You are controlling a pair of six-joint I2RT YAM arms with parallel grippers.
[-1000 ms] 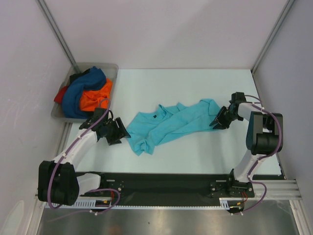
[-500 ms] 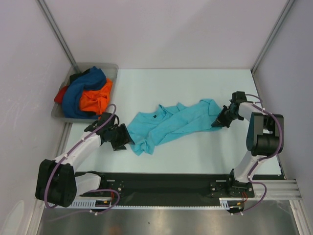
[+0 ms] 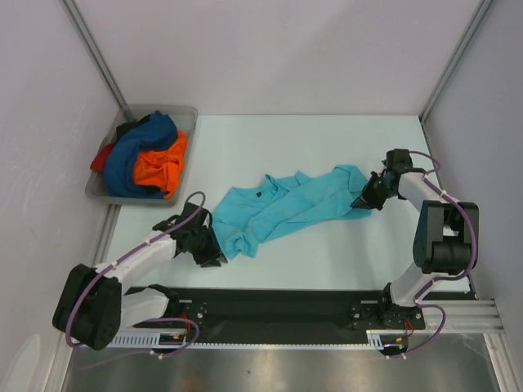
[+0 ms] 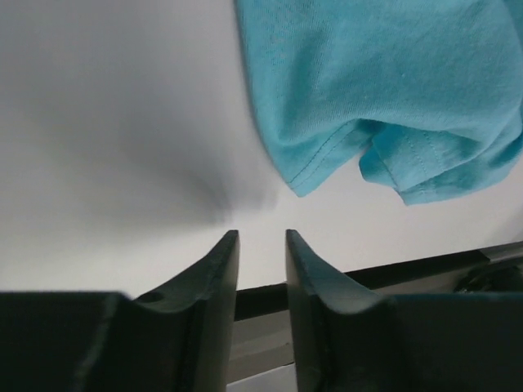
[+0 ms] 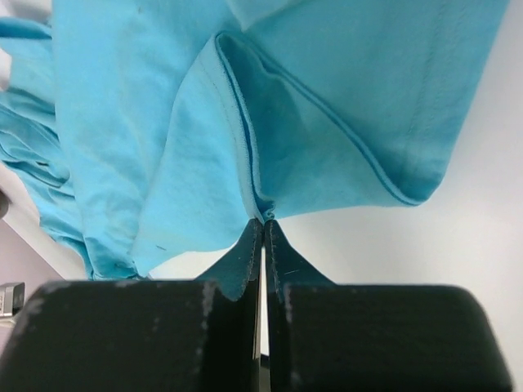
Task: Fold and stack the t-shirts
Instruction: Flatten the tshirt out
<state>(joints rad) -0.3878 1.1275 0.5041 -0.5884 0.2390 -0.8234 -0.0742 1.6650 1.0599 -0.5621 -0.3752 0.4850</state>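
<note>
Top external view first: the turquoise t-shirt (image 3: pixel 286 208) lies rumpled on the pale table (image 3: pixel 327 147), its long axis slanting from the near left up to the far right, between the two arms; the right gripper (image 3: pixel 362 202) is at the far-right end and, seen from its own wrist, its jaws are pressed together on a folded hem of that cloth.

The left gripper (image 3: pixel 216 253) sits just beside the near-left end; from its wrist camera the jaws stand a narrow way apart with nothing between them, and the nearest corner of hem lies ahead of the tips and off to their right, not touching. That offset is what I'd say the coming grab turns on; the left arm is the nearer one to that corner and would need to reach forward and rightward to take it.

The tabletop looks smooth and bare around the cloth; pale walls (image 3: pixel 270 49) close the space in on three sides; at the far left a grey tray (image 3: pixel 186 113) holds a dark blue t-shirt (image 3: pixel 135 159), an orange t-shirt (image 3: pixel 159 167) and a red t-shirt (image 3: pixel 100 159) in a heap, none yet folded.
</note>
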